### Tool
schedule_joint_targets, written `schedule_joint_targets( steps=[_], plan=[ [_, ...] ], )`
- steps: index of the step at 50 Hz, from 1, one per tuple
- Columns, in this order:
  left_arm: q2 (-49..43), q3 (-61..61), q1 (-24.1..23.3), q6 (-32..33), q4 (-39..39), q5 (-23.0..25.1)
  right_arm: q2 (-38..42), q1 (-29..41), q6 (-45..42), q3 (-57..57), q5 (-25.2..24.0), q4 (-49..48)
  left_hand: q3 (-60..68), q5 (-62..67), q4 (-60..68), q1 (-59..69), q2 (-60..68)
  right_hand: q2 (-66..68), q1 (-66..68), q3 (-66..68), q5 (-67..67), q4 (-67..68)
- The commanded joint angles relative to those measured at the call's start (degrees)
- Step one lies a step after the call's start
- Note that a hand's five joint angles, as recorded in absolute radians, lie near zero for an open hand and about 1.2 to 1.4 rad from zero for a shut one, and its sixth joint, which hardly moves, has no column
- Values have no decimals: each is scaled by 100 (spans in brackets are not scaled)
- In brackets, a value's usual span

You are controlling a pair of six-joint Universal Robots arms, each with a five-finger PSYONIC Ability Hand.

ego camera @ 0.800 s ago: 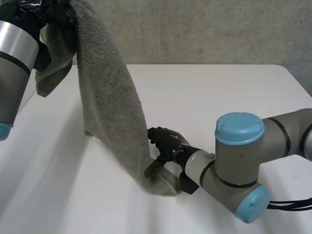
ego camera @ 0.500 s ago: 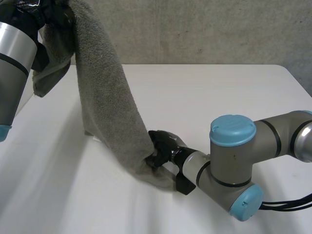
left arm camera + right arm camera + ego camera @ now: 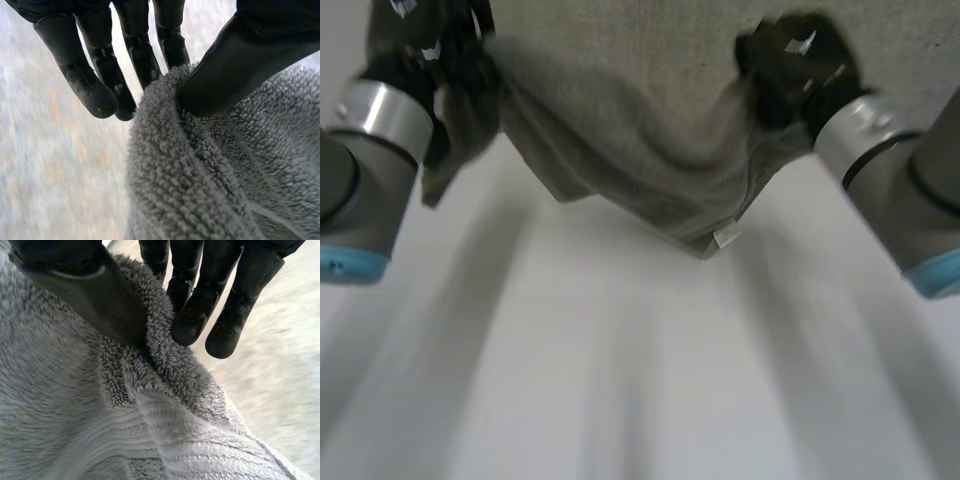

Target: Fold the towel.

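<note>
Head view first: the big white table (image 3: 620, 400) lies below, and the grey towel (image 3: 640, 150) hangs in the air above it, drooping in the middle like a hammock. It looks to be off the table. The left arm (image 3: 365, 170) and the right arm (image 3: 890, 170) each reach up to one end of the towel. The left hand (image 3: 430, 45) has one top end and the right hand (image 3: 795, 55) has the other. The wrist views show the hold up close, which the head view does not. In the left wrist view the thumb (image 3: 240, 65) squeezes the towel's thick edge against a finger, and the other fingers (image 3: 90, 80) stick out almost straight beside it, holding nothing. In the right wrist view the thumb (image 3: 85, 290) and the fingers (image 3: 192, 315) pinch a fat bunch of towel edge between them. The head view shows the whole hanging shape, and a tiny white tag (image 3: 725, 237) at the lowest corner. I think the step is holding the towel up and stretching it out. Next, the hands likely need to pull it flat, lower it to the table, and bring one half over the other.
</note>
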Motion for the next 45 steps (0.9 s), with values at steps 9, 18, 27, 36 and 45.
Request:
schedule_joint_targets(
  steps=[9, 18, 27, 36, 45],
  plan=[
    [-276, -2013, 34, 625, -159, 83, 1161, 160, -1688, 448, -107, 1591, -1138, -1529, -1049, -912, -520, 537, 348, 343, 372, 329],
    [329, -2978, 183, 1723, -563, 188, 748, 151, -1820, 738, -116, 1687, -1138, -1529, -1049, -912, -520, 537, 348, 343, 372, 329],
    [444, -2532, 139, 1759, -510, 672, 800, 160, -2567, 0, -124, 2382, -1138, -1529, -1049, -912, -520, 537, 348, 343, 372, 329],
    [-1050, 1090, 69, 1636, 386, 408, 1530, 212, -2436, -1987, 236, -1160, -1138, -1529, -1049, -912, -520, 537, 348, 343, 372, 329],
    [-1261, 1188, 157, 1099, 1775, 74, 1020, 247, -2418, -591, 210, -2401, -1138, -1529, -1049, -912, -520, 537, 348, 343, 372, 329]
  ],
)
